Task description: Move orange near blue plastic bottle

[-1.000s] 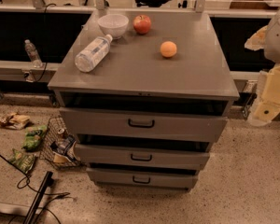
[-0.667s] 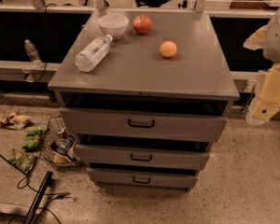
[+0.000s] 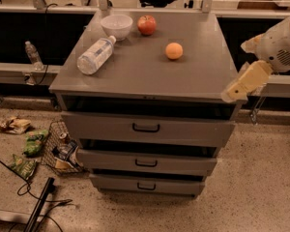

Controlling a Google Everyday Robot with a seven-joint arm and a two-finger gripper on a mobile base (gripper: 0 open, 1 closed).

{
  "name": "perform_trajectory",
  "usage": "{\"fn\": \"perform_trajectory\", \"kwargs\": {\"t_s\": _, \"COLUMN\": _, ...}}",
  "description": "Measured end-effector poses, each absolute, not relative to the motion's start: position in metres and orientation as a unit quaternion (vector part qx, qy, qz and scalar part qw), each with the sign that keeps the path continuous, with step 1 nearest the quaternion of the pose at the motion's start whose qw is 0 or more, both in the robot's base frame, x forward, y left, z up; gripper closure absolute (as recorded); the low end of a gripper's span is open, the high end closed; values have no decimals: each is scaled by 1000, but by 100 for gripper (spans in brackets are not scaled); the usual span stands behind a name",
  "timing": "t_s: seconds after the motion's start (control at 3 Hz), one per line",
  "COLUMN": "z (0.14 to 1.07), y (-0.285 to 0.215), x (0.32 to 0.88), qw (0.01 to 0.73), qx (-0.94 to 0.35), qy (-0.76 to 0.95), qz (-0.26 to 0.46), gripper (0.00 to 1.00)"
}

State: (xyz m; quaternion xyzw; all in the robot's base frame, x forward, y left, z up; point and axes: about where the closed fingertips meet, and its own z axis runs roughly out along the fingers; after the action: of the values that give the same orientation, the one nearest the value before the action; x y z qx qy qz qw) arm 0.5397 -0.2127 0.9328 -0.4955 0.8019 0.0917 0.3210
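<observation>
The orange (image 3: 174, 50) sits on the grey cabinet top (image 3: 150, 76), right of centre. The blue plastic bottle (image 3: 94, 56) lies on its side at the left of the top, its white cap pointing toward the back. They lie well apart. My gripper (image 3: 242, 83) hangs on the cream arm at the right, just off the cabinet's front right corner, lower than and right of the orange. It touches nothing.
A white bowl (image 3: 117, 26) and a red apple (image 3: 146, 24) stand at the back of the top. A small clear bottle (image 3: 33, 54) stands on a ledge at the left. Three drawers are below. A wire basket (image 3: 60, 149), wrappers and cables lie on the floor.
My gripper has moved left and slightly down, closer to the cabinet's front right corner. The orange, bottle, bowl and apple have not moved.
</observation>
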Motion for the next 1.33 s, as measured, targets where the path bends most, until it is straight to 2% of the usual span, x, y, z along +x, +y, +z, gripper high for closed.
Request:
{"fn": "perform_trajectory", "kwargs": {"t_s": 0.33, "z": 924, "y": -219, "x": 627, "qw": 438, "qx": -415, "qy": 784, "qz": 147, "gripper": 0}}
{"fn": "perform_trajectory", "kwargs": {"t_s": 0.67, "z": 923, "y": -222, "x": 662, "qw": 486, "qx": -380, "qy": 770, "qz": 164, "gripper": 0}}
{"fn": "perform_trajectory", "kwargs": {"t_s": 1.0, "z": 922, "y": -222, "x": 667, "qw": 490, "qx": -375, "qy": 769, "qz": 166, "gripper": 0}}
{"fn": "perform_trajectory", "kwargs": {"t_s": 1.33, "z": 905, "y": -214, "x": 700, "qw": 508, "qx": -356, "qy": 764, "qz": 176, "gripper": 0}}
